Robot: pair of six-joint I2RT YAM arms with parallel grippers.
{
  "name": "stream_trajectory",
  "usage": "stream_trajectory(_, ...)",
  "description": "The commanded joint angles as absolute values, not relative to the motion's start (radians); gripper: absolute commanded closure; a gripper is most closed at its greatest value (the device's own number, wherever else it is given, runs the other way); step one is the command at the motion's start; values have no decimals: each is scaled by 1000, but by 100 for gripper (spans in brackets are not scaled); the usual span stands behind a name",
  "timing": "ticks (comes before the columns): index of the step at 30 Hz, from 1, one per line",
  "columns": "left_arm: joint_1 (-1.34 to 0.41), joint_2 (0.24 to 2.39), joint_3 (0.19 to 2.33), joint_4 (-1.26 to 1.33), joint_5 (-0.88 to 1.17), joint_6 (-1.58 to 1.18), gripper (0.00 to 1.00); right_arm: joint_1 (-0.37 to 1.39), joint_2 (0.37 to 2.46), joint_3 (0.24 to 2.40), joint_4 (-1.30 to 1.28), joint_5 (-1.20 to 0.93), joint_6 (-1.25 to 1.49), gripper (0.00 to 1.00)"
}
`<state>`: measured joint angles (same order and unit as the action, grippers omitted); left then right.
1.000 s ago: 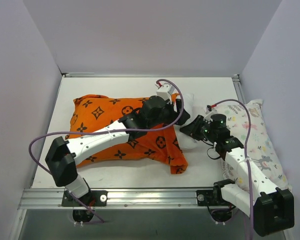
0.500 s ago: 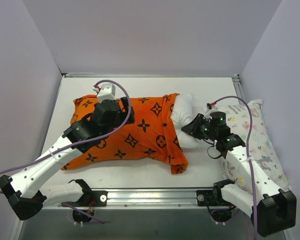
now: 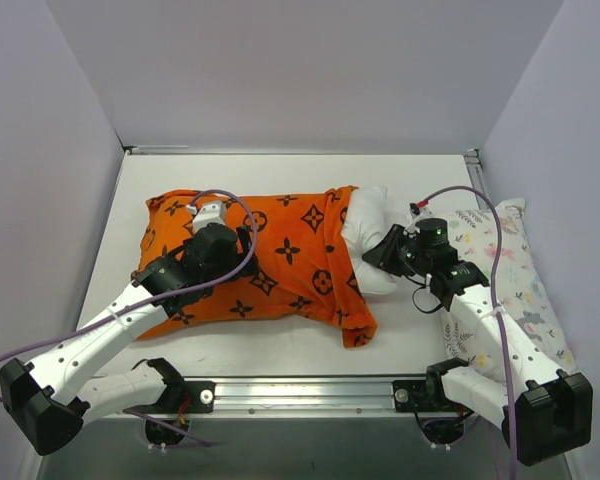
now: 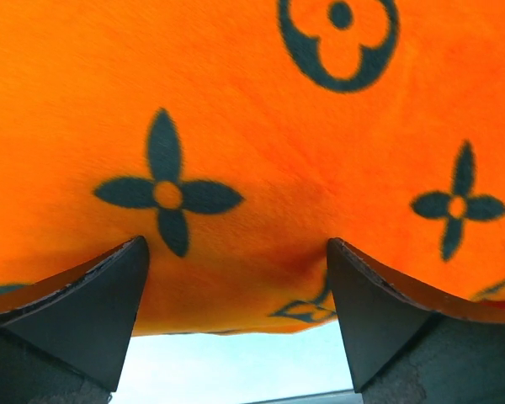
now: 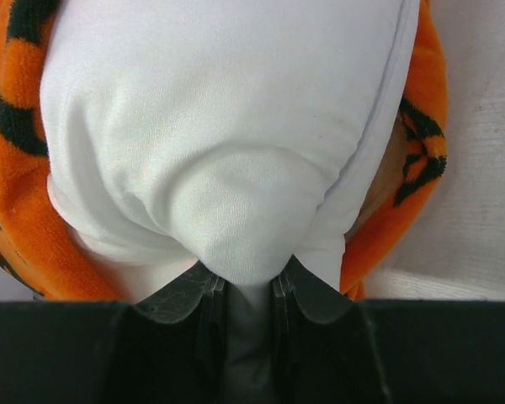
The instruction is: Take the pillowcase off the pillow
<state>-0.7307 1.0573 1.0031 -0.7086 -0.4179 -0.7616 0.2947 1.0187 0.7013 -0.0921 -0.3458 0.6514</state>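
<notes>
Where the pillowcase (image 3: 270, 265) lies across the middle of the worktop (image 3: 280, 175), we see it covering most of the pillow (image 3: 368, 240), whose white end pokes out of the pillowcase's right-hand opening. That bare end is bunched and rounded, and the orange hem wraps round it on both sides in the right wrist view.

The right claw (image 3: 385, 250) sits just beside the pillowcase's open end, clenched on a pinch of the pillow's white cloth. In its own camera we see the fingers (image 5: 204, 282) nearly together, with a fold of white fabric squeezed between them. It grips only the pillow; the orange cloth lies to either side of it, clear of the fingers.

The left claw (image 3: 205, 215) is over the pillowcase's left half, about midway between its near and far edges. Its jaws stand wide apart, released, holding nothing. In the left wrist view the orange fabric with its black flower marks fills the space beyond both fingers (image 4: 93, 295), and a strip of pale worktop shows below the pillowcase's edge. We cannot tell whether the fingertips touch the fabric.

A second pillow (image 3: 510, 280), white with a pastel print, lies well to the right of the pillowcase, partly under the right arm.
</notes>
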Motion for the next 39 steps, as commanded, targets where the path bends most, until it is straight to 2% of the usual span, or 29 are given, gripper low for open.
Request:
stream_trajectory(1, -762, 1009, 965, -604, -324, -820, 5, 311, 1025, 755, -84, -296, 632, 100)
stream_trajectory(7, -824, 1084, 956, -548, -363, -853, 5, 353, 1046, 772, -83, -265, 635, 100)
stream_trajectory(10, -824, 1112, 972, -534, -403, -850, 35, 371, 1054, 782, -93, -241, 629, 100)
stream_trajectory(11, -822, 1111, 983, -557, -435, -845, 59, 371, 1052, 785, -100, -232, 624, 100)
stream_trajectory(12, -819, 1108, 1003, -572, -454, -841, 72, 370, 1052, 787, -103, -226, 621, 100)
stream_trajectory(13, -799, 1108, 1012, -589, -465, -835, 79, 368, 1048, 790, -109, -218, 618, 100)
stream_trajectory(14, -787, 1106, 1023, -625, -483, -831, 93, 368, 1049, 802, -113, -210, 615, 100)
stream_trajectory(15, -773, 1104, 1041, -644, -495, -827, 100, 367, 1048, 810, -121, -210, 608, 100)
stream_trajectory(22, -592, 1034, 1095, -732, -548, -764, 100, 298, 1040, 883, -178, -228, 600, 100)
stream_trajectory(31, -185, 1046, 1135, -721, -560, -712, 100, 92, 1045, 1043, -245, -346, 637, 100)
stream_trajectory(37, 119, 1060, 1118, -670, -436, -707, 100, 2, 1055, 1149, -268, -413, 683, 100)
stream_trajectory(39, 141, 1075, 1117, -649, -391, -700, 100, 3, 1058, 1173, -275, -439, 681, 100)
